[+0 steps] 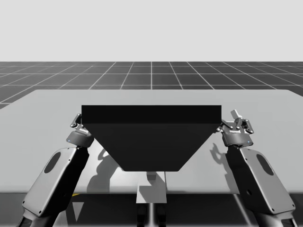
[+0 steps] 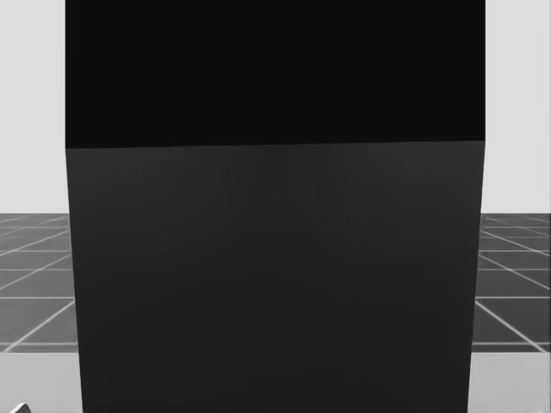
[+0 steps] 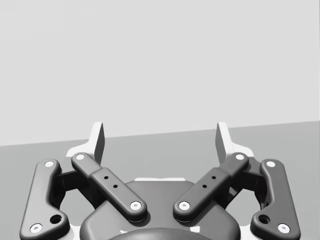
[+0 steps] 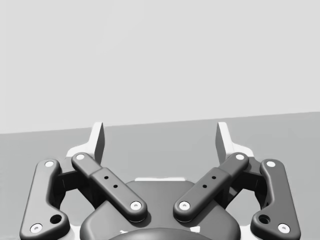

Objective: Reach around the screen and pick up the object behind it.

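Note:
A black screen (image 1: 150,137) stands across the middle of the grey table (image 1: 42,109) and hides whatever lies behind it; in the head view the same screen (image 2: 275,258) blocks the table's middle. My left gripper (image 1: 78,121) hovers beside the screen's left end. My right gripper (image 1: 236,121) hovers beside its right end. In the left wrist view my left gripper (image 3: 160,140) is open, with bare table between its fingers. In the right wrist view my right gripper (image 4: 160,140) is open too, with bare table ahead.
The grey table's far edge (image 1: 151,91) lies beyond the screen, with a dark gridded floor (image 1: 151,73) past it. Bare table surface (image 1: 274,118) stretches to both sides of the screen.

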You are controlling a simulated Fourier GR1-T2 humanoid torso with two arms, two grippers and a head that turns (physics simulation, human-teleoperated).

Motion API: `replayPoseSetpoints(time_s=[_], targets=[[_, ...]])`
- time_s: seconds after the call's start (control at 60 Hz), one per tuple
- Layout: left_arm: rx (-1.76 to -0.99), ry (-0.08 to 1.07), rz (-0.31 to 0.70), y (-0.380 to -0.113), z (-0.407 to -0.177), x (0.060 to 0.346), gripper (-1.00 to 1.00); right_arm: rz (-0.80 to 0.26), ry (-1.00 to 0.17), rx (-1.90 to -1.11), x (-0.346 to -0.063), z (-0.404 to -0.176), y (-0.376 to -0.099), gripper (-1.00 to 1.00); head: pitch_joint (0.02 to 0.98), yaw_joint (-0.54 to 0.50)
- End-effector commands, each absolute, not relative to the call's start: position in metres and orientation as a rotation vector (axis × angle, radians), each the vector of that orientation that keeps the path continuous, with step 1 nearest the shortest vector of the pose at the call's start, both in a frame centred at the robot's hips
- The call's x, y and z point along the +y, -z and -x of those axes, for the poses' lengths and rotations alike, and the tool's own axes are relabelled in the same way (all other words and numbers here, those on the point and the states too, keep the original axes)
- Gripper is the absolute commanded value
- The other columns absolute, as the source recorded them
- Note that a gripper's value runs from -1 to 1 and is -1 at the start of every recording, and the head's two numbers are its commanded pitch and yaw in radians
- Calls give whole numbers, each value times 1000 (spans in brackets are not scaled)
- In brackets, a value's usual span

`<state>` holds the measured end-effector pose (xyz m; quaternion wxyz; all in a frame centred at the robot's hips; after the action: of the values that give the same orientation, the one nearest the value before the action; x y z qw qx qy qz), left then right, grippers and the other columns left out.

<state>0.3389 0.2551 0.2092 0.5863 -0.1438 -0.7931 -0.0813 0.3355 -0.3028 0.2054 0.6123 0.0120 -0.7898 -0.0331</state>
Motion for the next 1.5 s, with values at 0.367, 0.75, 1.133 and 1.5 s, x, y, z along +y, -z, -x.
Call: replayPoseSetpoints(time_s=[0.367, 0.75, 1.133, 1.5], targets=[[-1672, 372, 452, -208, -306, 246, -1000, -338, -315, -1745, -271, -303, -193, -1000, 136, -3], [-1456, 649, 578, -195, -274, 270, -1000, -565, -528, -1672, -287, -277, -178, -1000, 139, -7], [-1291, 917, 597, -182, -272, 260, -1000, -642, -704, -1567, -283, -270, -163, -1000, 139, -10], [-1265, 975, 590, -176, -276, 241, -1000, -663, -716, -1507, -265, -295, -152, -1000, 146, -17]])
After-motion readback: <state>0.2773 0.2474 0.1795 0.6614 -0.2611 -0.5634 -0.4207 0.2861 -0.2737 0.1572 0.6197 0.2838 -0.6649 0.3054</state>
